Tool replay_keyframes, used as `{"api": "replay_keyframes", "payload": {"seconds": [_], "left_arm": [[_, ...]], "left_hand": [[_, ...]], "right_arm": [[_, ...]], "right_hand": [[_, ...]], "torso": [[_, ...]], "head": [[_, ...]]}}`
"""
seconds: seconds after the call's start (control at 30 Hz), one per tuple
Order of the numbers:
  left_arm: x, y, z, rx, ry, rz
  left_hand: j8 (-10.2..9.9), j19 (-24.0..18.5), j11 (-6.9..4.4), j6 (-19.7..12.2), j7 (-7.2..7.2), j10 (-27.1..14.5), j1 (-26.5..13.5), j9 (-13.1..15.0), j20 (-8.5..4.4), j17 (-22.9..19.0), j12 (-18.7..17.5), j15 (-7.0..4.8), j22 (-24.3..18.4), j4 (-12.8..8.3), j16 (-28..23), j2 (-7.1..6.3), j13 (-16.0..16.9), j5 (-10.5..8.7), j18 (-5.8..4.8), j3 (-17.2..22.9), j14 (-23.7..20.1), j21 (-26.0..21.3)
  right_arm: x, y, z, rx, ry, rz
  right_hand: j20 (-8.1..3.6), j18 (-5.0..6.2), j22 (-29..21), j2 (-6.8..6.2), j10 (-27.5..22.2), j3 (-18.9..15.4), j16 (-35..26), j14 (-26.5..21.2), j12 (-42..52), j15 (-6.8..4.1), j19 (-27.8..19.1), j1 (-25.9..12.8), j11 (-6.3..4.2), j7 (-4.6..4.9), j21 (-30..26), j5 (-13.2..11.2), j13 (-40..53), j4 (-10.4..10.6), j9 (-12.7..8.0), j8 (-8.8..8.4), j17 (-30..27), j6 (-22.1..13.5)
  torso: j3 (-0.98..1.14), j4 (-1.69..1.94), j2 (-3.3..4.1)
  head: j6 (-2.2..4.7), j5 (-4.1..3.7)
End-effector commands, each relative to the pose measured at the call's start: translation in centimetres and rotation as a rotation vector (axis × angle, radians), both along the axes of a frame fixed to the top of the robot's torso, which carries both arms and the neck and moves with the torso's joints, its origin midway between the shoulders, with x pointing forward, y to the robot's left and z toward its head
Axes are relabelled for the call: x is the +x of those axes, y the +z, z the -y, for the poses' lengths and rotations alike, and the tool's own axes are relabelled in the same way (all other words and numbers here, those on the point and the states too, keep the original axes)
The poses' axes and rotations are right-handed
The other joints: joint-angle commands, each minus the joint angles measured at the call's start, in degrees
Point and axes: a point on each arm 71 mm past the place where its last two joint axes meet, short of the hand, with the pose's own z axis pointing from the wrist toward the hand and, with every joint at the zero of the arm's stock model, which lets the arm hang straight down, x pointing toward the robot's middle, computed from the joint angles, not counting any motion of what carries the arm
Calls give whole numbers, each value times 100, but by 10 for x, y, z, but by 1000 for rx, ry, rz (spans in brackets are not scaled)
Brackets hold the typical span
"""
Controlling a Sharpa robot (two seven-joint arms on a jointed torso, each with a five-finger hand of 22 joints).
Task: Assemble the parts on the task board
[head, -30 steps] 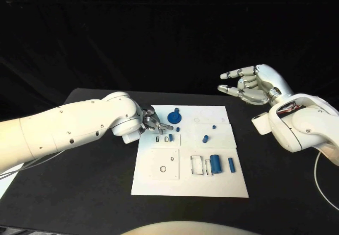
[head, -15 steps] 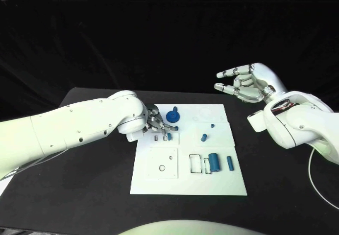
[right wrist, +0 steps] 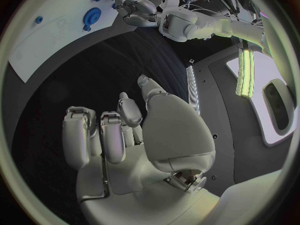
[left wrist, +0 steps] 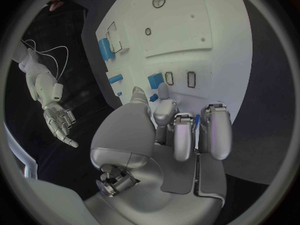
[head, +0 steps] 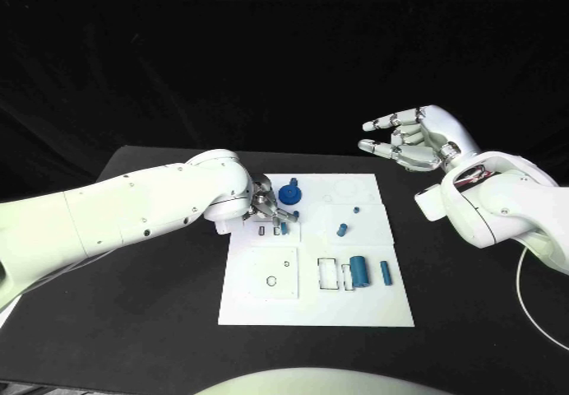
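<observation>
A black worktop (head: pixel 142 329) under a dark backdrop carries the white task board (head: pixel 356 309). The left robot hand (head: pixel 265 209) hovers low over the board's upper left, fingers curled together; whether it pinches a small blue part between its fingertips, I cannot tell. Just beside it lies a round blue disc (head: pixel 292 195), and further out a small blue peg (head: pixel 341 230) and two blue cylinders (head: pixel 359 271) near the board's right side. The right robot hand (head: pixel 409 141) hangs off the board with its fingers spread, holding nothing.
</observation>
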Motion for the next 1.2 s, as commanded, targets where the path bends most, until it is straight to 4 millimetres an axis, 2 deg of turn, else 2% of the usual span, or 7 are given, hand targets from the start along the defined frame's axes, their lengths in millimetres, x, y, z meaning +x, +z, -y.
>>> {"api": "replay_keyframes", "payload": {"seconds": [0.03,0.23,0.47,1.2], "left_arm": [[0,-2,-2,73,-1,-23],[2,-2,-1,76,-6,-26],[2,-4,1,80,-22,-39],[1,-6,9,72,-53,-54]], "left_hand": [[37,114,-4,-53,0,33,14,14,-8,1509,23,-43,348,5,17,56,8,-25,-107,-35,583,30],[55,120,-7,-69,-3,39,54,46,-11,1509,37,-45,364,-5,17,76,24,-24,-109,-40,583,39],[97,129,-5,-105,-2,46,224,133,-7,1509,63,-41,392,-42,17,168,53,10,-114,5,583,54],[124,126,-3,-120,-2,43,308,187,-2,1509,68,-37,396,-55,17,209,60,14,-114,25,583,55]], "right_arm": [[0,-1,-2,-15,13,-12],[1,-2,-3,-18,17,-18],[1,-3,-3,-21,20,-25],[3,-5,-5,-32,27,-41]], "right_hand": [[-18,-25,7,42,-20,-32,-21,497,-6,-30,-26,-18,-26,7,-14,27,3,1,6,31,1089,41],[-18,-25,3,51,-20,-31,-22,496,-8,-30,-27,-22,-25,7,-16,25,1,6,6,32,1088,43],[-19,-25,4,69,-18,-25,-17,498,-4,-30,-27,-20,-27,7,-16,29,3,10,6,32,1096,45],[-20,-28,22,102,-10,-14,-2,505,10,-31,-19,-12,-28,6,-7,29,9,15,6,33,1120,48]], "torso": [[4,0,1],[7,6,0],[5,5,-1],[10,4,-2]], "head": [[-10,1],[-27,13],[-44,11],[-81,40]]}}
